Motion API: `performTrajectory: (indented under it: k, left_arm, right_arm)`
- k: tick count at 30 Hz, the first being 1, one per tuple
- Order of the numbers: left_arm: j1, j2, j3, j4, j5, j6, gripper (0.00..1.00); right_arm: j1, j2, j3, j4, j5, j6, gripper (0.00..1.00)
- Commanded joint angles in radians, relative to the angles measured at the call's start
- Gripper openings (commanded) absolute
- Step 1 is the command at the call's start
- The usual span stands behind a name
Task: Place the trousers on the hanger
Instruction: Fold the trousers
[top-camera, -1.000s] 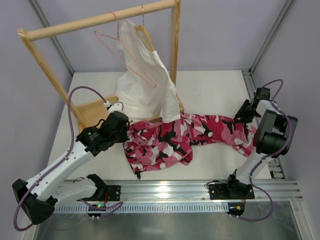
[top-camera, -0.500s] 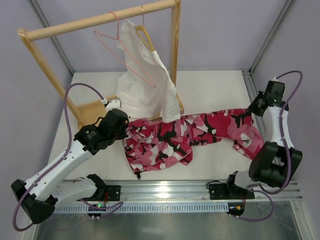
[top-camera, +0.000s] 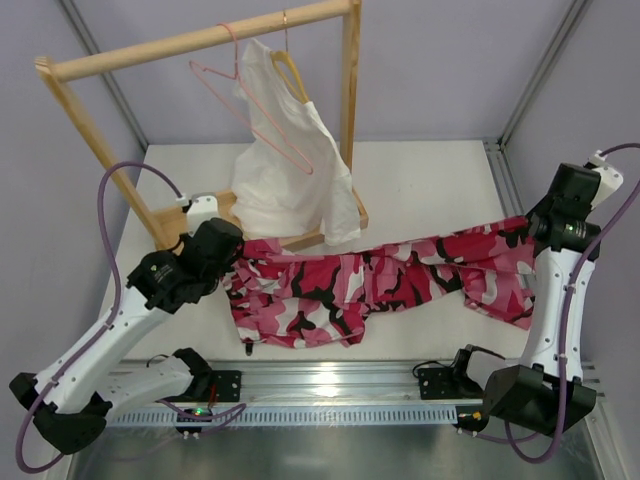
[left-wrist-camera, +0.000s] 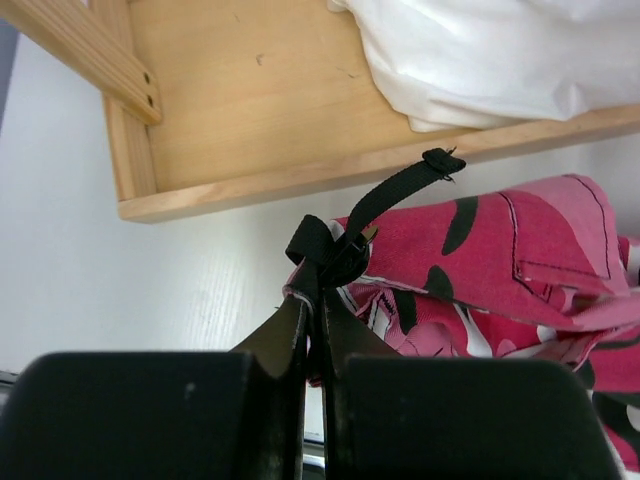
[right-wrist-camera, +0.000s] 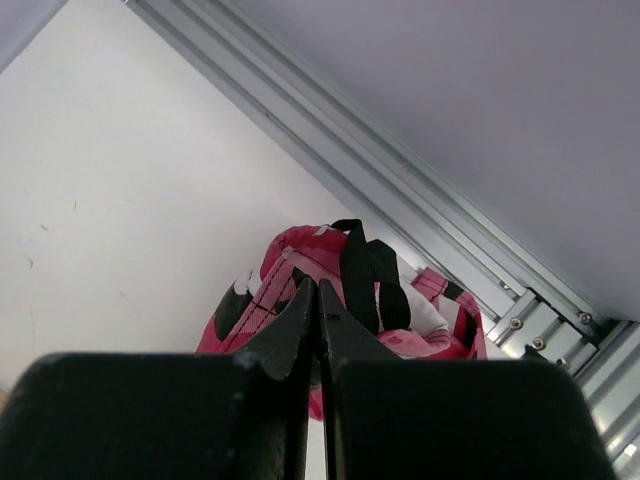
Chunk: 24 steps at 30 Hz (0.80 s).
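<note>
Both grippers are clamped on cloth: the left gripper (left-wrist-camera: 312, 300) pinches one end of the trousers (top-camera: 340, 285), and the right gripper (right-wrist-camera: 318, 288), apart a second ago, has shut on the other end and swung outward. That pulls the trousers from a heap into a long band, probably ready to drape; the pink wire hanger (top-camera: 255, 115) hangs untouched on the wooden rail (top-camera: 200, 40).

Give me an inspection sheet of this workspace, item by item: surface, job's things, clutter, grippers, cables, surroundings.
Surface: white table, trousers spanning its front.
Job's things: trousers stretched between both grippers; pink hanger bare on the wooden rack.
Clutter: white garment on a wooden hanger, same rack.
Grippers: left gripper shut on the trousers beside a black loop; right gripper shut on their other end.
Cables: purple cables loop off both arms.
Surroundings: aluminium rail at the near edge; lilac walls.
</note>
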Motion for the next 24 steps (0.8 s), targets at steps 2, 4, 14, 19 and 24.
performTrajectory:
  k: [2, 4, 14, 19, 24]
  left_arm:
    - [0.007, -0.036, 0.043, -0.055, -0.161, 0.033, 0.0]
    - [0.005, -0.048, 0.024, -0.035, -0.155, 0.047, 0.0]
    - [0.008, -0.12, 0.049, 0.066, -0.012, 0.132, 0.0]
    - [0.01, -0.162, 0.073, 0.083, -0.02, 0.147, 0.0]
    - [0.01, -0.16, 0.076, 0.091, 0.043, 0.171, 0.0]
  right_arm:
    - [-0.003, -0.041, 0.077, 0.0, 0.168, -0.016, 0.04]
    - [-0.003, -0.044, 0.099, 0.003, 0.185, -0.018, 0.04]
    - [-0.005, 0.124, 0.196, 0.033, 0.065, 0.016, 0.04]
    - [-0.005, 0.213, 0.108, 0.098, 0.036, 0.056, 0.04]
    - [-0.005, 0.224, 0.093, 0.144, 0.019, 0.094, 0.04]
